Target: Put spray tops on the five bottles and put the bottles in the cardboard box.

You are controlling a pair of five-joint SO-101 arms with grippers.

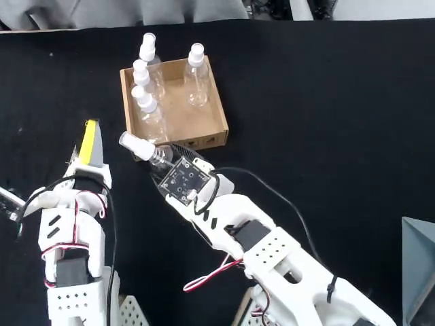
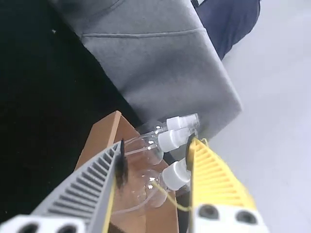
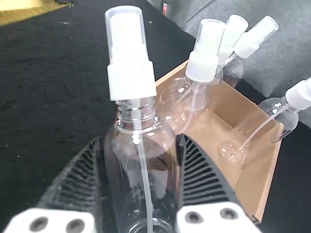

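A cardboard box stands at the middle back of the black table, with several clear spray-topped bottles upright in it. My right gripper is shut on one more clear bottle with a white spray top, held tilted just outside the box's near left corner. My left gripper is open with nothing between its grey and yellow fingers. It hovers left of the box, pointing toward the bottles.
Grey cloth lies along the table's far edge behind the box. A grey object sits at the near right edge. Bare black table stretches right of the box.
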